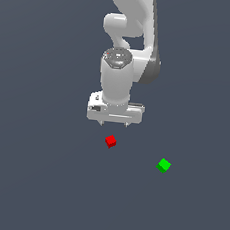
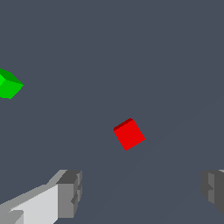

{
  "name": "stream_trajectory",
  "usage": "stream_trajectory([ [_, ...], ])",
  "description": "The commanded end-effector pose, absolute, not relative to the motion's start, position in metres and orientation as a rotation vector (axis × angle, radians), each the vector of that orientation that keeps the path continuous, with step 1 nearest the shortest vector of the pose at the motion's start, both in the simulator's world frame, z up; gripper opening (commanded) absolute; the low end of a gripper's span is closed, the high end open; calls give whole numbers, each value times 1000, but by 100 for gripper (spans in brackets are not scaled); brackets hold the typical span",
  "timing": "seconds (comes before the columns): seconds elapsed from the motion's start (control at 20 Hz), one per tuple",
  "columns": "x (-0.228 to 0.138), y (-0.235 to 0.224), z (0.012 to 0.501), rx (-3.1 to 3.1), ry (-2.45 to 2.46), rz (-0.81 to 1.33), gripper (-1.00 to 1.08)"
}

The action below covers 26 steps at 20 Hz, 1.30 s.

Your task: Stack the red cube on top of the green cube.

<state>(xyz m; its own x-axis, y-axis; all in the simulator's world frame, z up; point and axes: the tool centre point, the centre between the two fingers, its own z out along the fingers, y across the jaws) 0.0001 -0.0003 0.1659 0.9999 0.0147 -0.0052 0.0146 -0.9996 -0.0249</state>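
The white arm (image 1: pixel 125 47) hangs over a plain dark grey floor (image 1: pixel 40 179), its wrist pointing straight down. At the end of it the gripper (image 1: pixel 114 123) sits above the red cube (image 1: pixel 110 141), not touching it; a strip of bare floor shows between the short fingertips and the cube. The jaws are spread wide and hold nothing. In the wrist view the two grey fingers (image 2: pixel 70 192) stand far apart at either side, with only floor between them, and the red cube (image 2: pixel 129 134) lies on the floor beyond that gap, a little off the midline toward the finger at the frame's edge.

The red cube rests flat on the floor, turned so that one corner faces the exterior camera. It sits alone, nothing leaning on it.

The green cube (image 1: pixel 164 165) is also on the floor, well apart from the red cube, off toward the exterior view's right and somewhat nearer the camera. It too is turned at an angle. In the wrist view the green cube (image 2: pixel 9 84) is cut off by the edge of the picture, so only part of it shows. The two cubes look about the same size, and both are much smaller than the gripper's body above the red cube.
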Motion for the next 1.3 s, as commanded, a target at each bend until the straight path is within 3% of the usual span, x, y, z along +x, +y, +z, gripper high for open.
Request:
stream_trajectory([
  [0.0, 0, 0, 166, -3117, -23, 8, 100],
  [0.55, 0, -1, 150, -3116, -162, 7, 100],
  [1.25, 3, -5, 93, -3061, -673, 2, 100],
])
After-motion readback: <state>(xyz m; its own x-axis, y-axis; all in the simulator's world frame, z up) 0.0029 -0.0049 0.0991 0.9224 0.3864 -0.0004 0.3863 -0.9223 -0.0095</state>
